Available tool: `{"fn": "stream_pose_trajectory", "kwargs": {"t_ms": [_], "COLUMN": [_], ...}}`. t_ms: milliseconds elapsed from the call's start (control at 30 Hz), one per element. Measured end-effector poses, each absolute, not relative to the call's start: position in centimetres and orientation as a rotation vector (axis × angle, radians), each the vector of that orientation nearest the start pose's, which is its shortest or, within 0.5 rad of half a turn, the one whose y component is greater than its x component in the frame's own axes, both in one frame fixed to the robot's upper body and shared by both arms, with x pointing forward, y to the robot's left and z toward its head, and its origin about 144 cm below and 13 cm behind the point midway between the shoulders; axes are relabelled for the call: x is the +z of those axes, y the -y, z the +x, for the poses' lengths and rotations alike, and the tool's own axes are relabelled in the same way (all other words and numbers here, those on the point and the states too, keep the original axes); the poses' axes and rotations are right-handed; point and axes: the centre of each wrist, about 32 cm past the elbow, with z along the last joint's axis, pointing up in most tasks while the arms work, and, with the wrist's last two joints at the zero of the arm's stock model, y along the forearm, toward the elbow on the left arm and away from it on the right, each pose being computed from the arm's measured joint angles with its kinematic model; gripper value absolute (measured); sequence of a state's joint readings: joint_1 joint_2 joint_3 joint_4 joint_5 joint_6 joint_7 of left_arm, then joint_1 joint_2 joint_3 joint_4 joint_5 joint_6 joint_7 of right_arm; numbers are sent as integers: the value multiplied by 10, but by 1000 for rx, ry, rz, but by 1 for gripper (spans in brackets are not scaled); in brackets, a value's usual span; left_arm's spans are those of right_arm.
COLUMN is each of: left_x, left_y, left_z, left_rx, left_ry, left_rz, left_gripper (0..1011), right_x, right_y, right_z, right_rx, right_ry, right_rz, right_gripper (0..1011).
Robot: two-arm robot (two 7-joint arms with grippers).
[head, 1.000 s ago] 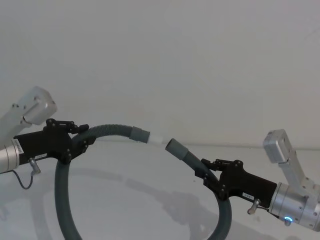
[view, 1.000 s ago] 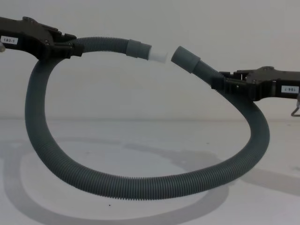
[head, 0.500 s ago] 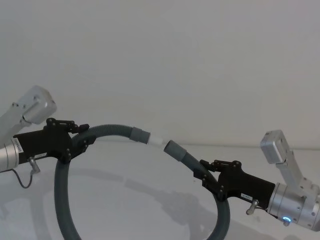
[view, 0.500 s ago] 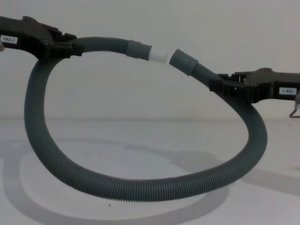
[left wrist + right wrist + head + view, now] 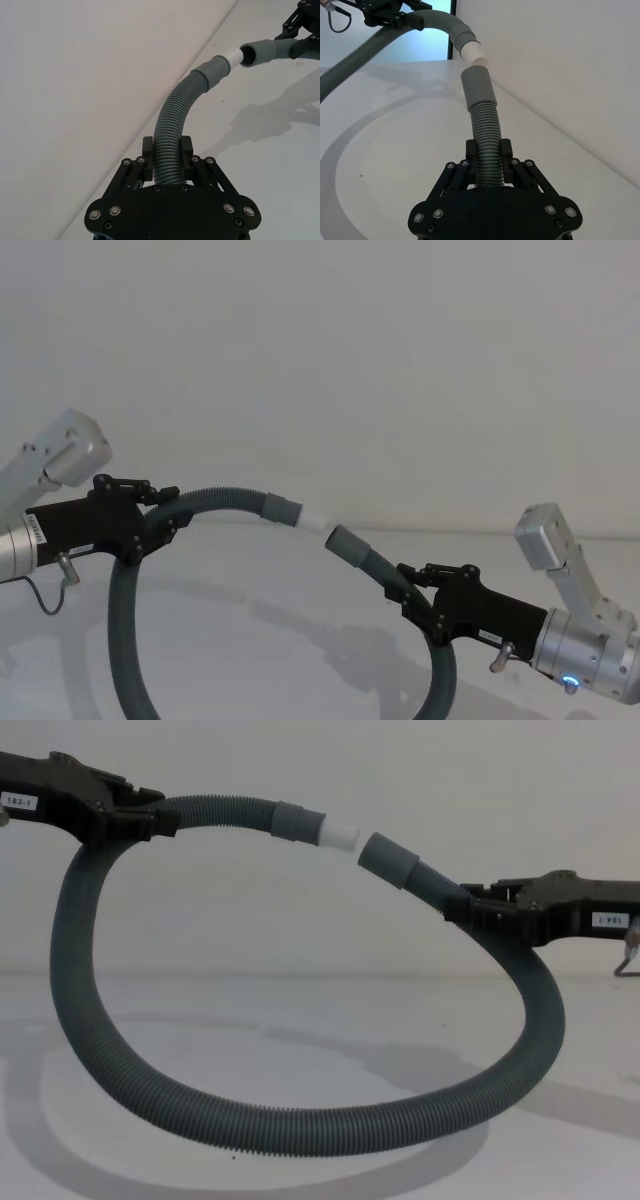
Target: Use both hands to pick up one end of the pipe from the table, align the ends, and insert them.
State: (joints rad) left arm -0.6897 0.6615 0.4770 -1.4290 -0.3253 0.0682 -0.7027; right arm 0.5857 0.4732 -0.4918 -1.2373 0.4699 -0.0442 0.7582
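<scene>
- Pipe (image 5: pixel 300 1130): a dark grey corrugated hose in one loop. Both ends are held in the air, and the bottom of the loop hangs above the desk (image 5: pixel 600 1160).
- Left end effector (image 5: pixel 150 815): clamped across the corrugated part behind the spigot cuff (image 5: pixel 298 822). The left wrist view shows the jaws tight on both sides of the hose.
- White spigot tip (image 5: pixel 340 833): points right and slightly down, right at the mouth of the hollow cuff (image 5: pixel 385 858). Cannot tell whether it has entered; most of the white is exposed.
- Key relation: the hollow cuff rises leftward towards the tip on a steeper axis than the spigot, so the two axes meet at an angle.
- Right end effector (image 5: pixel 460 910): lower than the left one, clamped on the corrugations just behind the hollow cuff.
- Judgement: alignment is nearly done but insertion is not. The next step is to bring the right-hand cuff into line with the spigot, then push the ends together along that line.
</scene>
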Motion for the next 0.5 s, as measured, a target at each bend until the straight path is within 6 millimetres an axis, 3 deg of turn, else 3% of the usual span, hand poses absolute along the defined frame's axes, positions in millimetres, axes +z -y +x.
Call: {"fn": "stream_pose_trajectory", "kwargs": {"t_ms": [500], "left_x": [1344], "left_y": [-323], "left_z": [587], "left_rx": [638], "left_ry": [433], "left_rz": [317], "left_gripper": [288], "right_x": [1237], "right_y": [280], "right_z": [594], "right_rx": [-570], "right_ry": [165], "right_rz": [-110], "right_gripper": [253]}}
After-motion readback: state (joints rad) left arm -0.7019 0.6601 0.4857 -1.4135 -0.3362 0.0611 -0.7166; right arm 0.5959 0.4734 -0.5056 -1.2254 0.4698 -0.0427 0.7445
